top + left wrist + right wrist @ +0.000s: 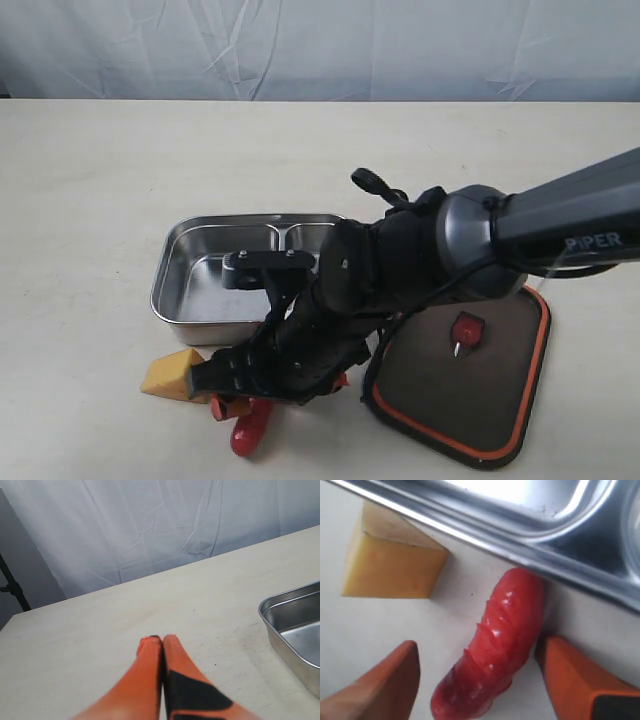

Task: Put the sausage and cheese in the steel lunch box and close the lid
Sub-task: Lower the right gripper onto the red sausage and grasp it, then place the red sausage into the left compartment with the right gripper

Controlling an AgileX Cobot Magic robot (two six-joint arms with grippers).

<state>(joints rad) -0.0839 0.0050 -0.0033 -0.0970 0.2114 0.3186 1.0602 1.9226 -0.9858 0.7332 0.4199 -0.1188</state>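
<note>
Sausage (495,645) lies on the table (100,200) between the wide-open fingers (580,680) of the right gripper (480,675), one end near the outer wall of the steel lunch box (530,550)
What shows of the box is empty; the cheese (390,565) sits just beside the sausage, and the lid (450,390) lies flat on the table, off the box, on the right of the wide view. The left gripper (162,642) is pressed shut with nothing in it, away from the box. Likely trouble: the glossy, curved sausage could squirt out of an off-centre pinch, the finger nearest the box could catch the wall and shove the tray, or a sideways nudge could push the cheese away, since all three sit so close together
</note>
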